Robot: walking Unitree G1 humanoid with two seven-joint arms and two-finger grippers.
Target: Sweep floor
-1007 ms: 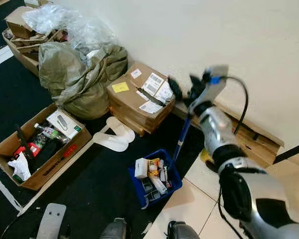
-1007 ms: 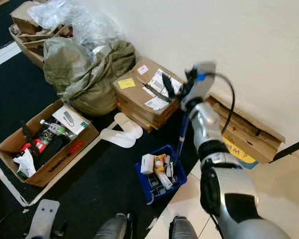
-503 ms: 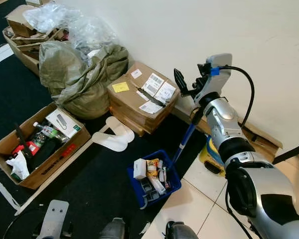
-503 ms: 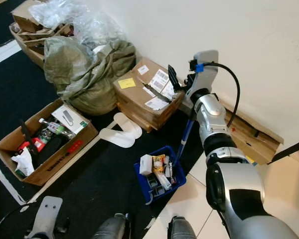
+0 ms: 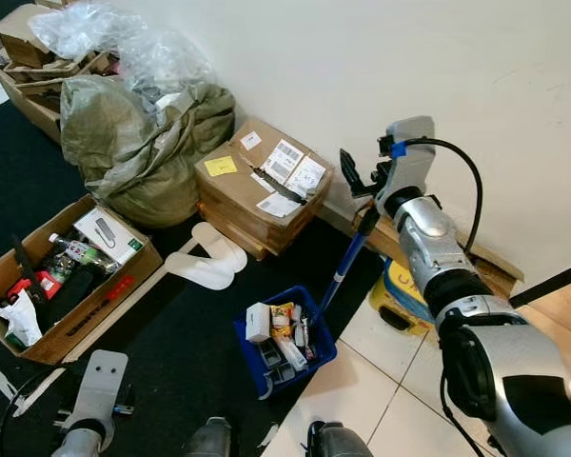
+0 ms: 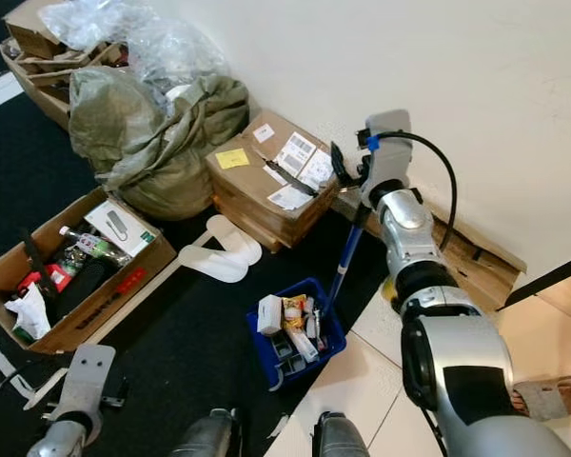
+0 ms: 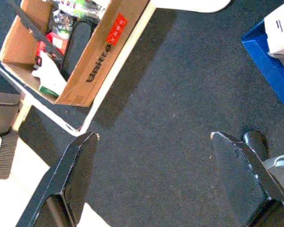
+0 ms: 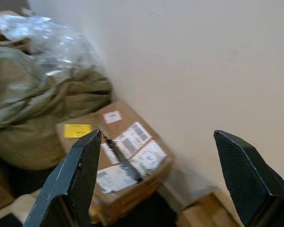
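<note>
**Right gripper at broom handle, fingers apart; broom not yet taken.**

Item: blue-handled broom (image 5: 347,262), leaning against the wall between the labelled carton (image 5: 262,186) and the flat cardboard (image 5: 457,262), its foot by the blue crate (image 5: 285,343). Right gripper (image 5: 362,176) has drawn in over the last second from a blurred swing to hover steady at the handle's top, fingers spread wide. Left gripper (image 7: 151,175) hangs low over the dark carpet (image 7: 165,94), also spread. Judgement: grasp is next; sweeping not begun.
</note>
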